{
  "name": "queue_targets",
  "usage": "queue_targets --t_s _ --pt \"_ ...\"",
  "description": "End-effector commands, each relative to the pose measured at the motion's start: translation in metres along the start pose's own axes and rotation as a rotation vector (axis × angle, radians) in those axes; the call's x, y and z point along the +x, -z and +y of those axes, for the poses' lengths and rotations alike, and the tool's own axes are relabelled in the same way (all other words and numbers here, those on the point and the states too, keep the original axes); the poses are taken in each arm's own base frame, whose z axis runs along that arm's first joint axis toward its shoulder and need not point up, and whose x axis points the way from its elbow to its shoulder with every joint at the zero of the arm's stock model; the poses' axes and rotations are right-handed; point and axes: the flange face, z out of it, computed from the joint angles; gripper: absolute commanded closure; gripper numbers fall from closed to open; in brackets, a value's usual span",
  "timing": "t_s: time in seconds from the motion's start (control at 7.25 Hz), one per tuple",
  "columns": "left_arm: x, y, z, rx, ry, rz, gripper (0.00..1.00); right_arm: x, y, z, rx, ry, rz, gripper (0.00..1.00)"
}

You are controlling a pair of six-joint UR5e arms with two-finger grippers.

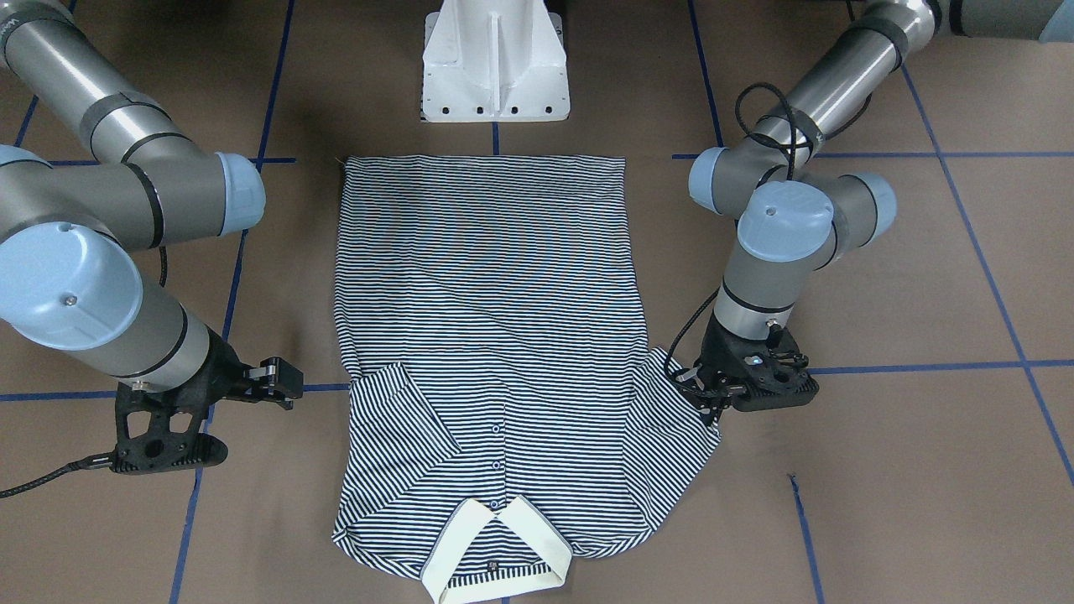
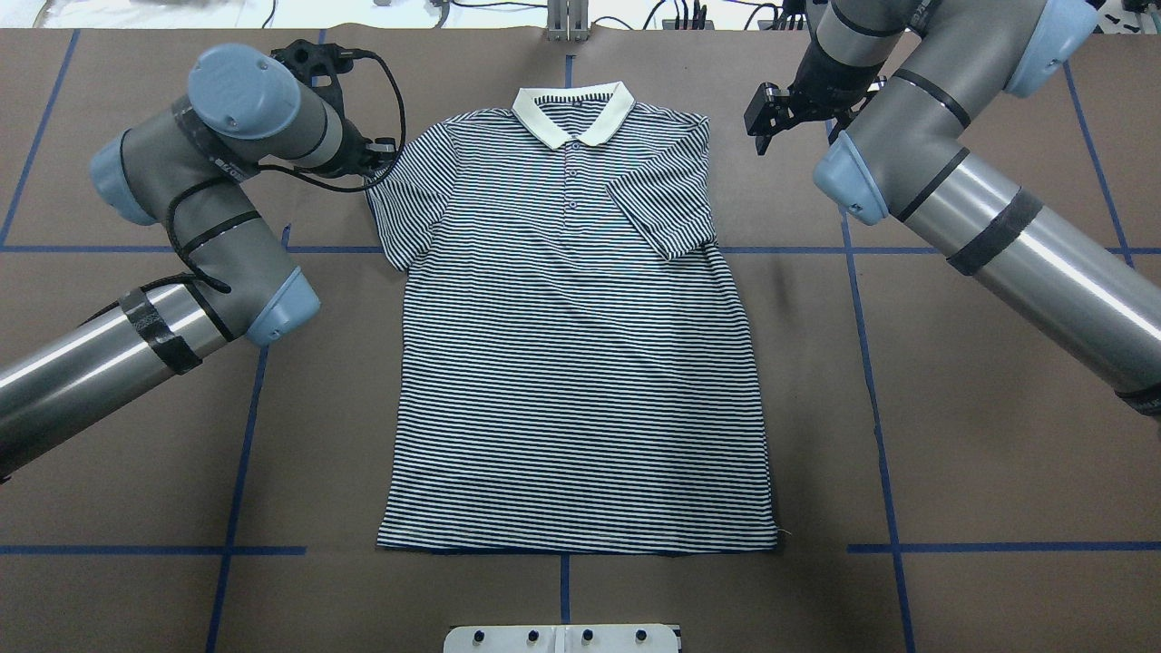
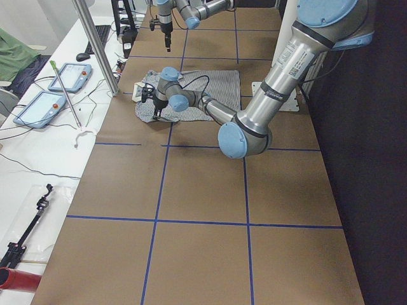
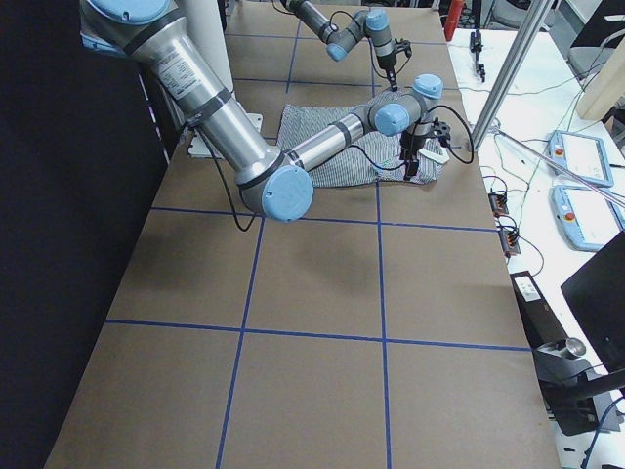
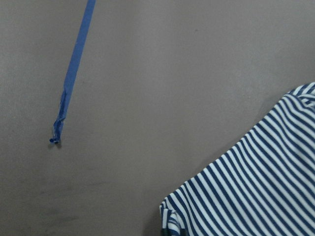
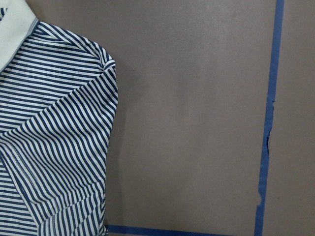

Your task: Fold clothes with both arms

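The navy-and-white striped polo shirt (image 2: 580,363) lies flat, front up, with its cream collar (image 2: 573,113) at the far end from the robot base. Its right sleeve (image 2: 662,204) is folded in over the chest, and its left sleeve (image 2: 413,199) lies spread on the table. My left gripper (image 2: 379,156) is low at the outer edge of the left sleeve (image 1: 671,436), with its jaws closed on the cloth. My right gripper (image 2: 760,113) is open and empty, off the shirt beside the right shoulder. The left wrist view shows the sleeve corner (image 5: 256,187). The right wrist view shows the folded sleeve (image 6: 54,137).
The brown table (image 2: 952,453) carries blue tape lines (image 2: 871,381). The white pedestal base (image 1: 495,75) stands just beyond the shirt's hem. A side bench with tablets (image 3: 54,95) and cables runs along the table's far edge.
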Motion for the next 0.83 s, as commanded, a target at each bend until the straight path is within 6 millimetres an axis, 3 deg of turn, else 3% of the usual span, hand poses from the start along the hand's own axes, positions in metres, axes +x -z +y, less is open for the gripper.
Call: queue_targets --t_s 0.0,0.14,0.28,0.41,0.55,0.69 --pt "0.074 0.012 -0.024 -0.006 0.117 0.020 1.00 -0.004 0.005 0.001 0.007 0.006 -0.007 0.00" --pt "0.105 -0.003 -0.007 -0.035 0.160 0.021 1.00 -0.006 0.008 0.001 0.012 0.009 -0.011 0.00" --pt "0.133 -0.004 0.001 -0.048 0.178 0.035 1.00 -0.004 0.007 0.002 0.010 0.009 -0.010 0.00" --pt "0.151 -0.012 0.005 -0.053 0.204 0.024 1.00 -0.004 0.007 0.002 0.010 0.009 -0.010 0.00" --pt "0.154 -0.019 0.008 -0.038 0.198 0.039 0.72 -0.004 0.007 0.002 0.011 0.010 -0.011 0.00" --pt "0.152 -0.026 0.008 -0.030 0.184 0.065 0.01 -0.004 0.007 0.002 0.022 0.019 -0.017 0.00"
